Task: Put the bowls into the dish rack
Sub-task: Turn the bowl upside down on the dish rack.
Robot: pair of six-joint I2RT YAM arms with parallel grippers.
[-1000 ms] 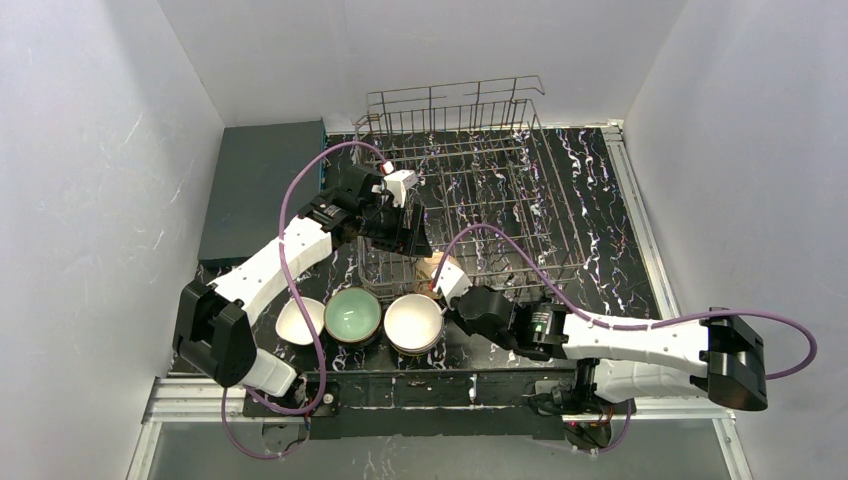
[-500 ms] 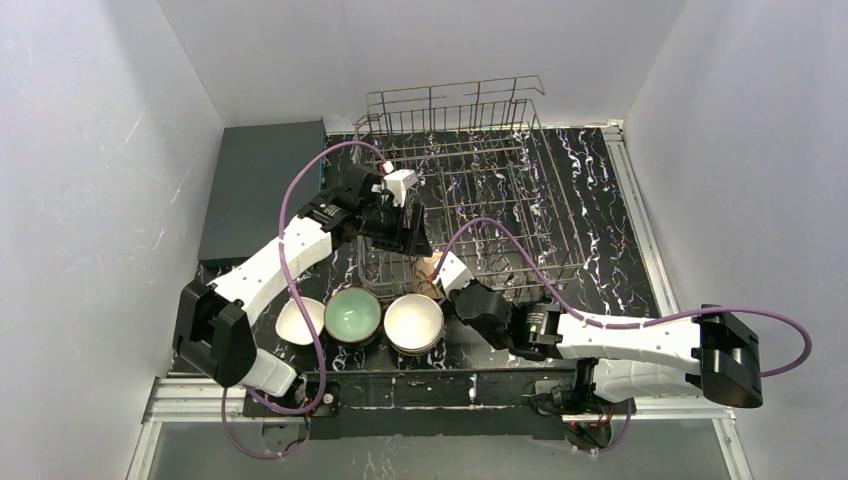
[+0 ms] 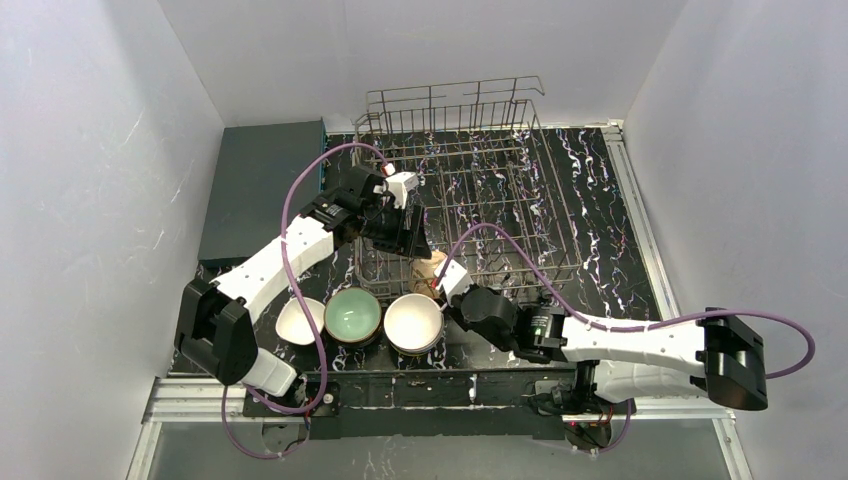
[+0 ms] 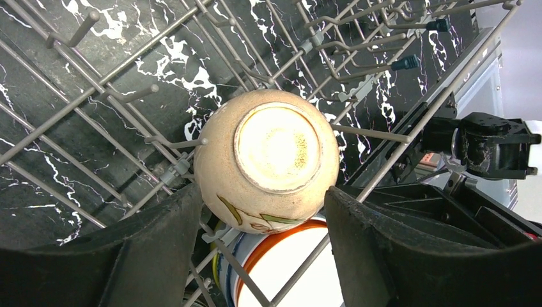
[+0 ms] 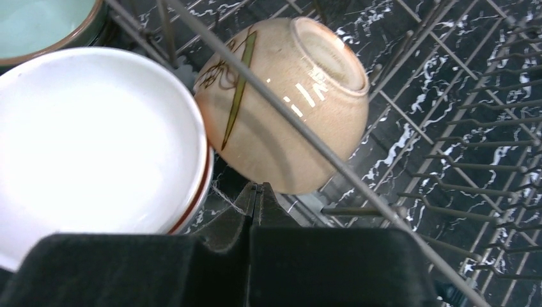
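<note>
The peach-tan bowl (image 4: 267, 153) lies bottom-up, tilted among the tines in the dish rack's (image 3: 450, 110) near-left corner. The left gripper (image 4: 263, 192) hangs over it, spread wide, a finger on either side. Just outside the rack's near wall, the right gripper (image 5: 257, 192) is pinched together and empty, beside a white bowl (image 5: 96, 141).

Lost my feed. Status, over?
Left gripper open above peach bowl. Right gripper shut, empty. Bowl upside down in dish rack; rack wire between it and right gripper.
</note>
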